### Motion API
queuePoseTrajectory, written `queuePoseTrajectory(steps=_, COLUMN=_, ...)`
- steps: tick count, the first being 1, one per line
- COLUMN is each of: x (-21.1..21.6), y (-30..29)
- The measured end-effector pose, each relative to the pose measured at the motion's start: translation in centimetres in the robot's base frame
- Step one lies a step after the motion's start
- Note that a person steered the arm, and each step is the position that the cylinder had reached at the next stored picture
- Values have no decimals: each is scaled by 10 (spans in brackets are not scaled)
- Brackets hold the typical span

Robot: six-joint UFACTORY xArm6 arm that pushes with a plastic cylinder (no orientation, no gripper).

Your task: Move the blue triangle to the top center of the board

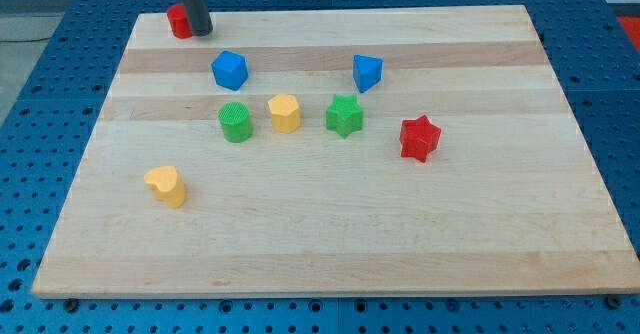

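The blue triangle sits on the wooden board, right of centre in the upper part. My tip is at the board's top left corner, touching or just right of a red block. The tip is far to the left of the blue triangle. A blue cube-like block lies between them, below and right of the tip.
A green round block, a yellow block and a green star form a row at mid-board. A red star lies to the right. A yellow heart-like block lies at lower left.
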State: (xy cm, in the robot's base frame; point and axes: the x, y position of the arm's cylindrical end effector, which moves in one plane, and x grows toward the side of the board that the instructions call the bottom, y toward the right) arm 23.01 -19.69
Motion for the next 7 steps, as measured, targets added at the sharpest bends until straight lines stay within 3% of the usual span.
queuePoseTrajectory(steps=2, x=-8, y=-10)
queuePoseTrajectory(steps=3, x=-8, y=9)
queuePoseTrajectory(steps=4, x=-6, y=72)
queuePoseTrajectory(steps=6, x=88, y=135)
queuePoseTrajectory(steps=7, x=131, y=212)
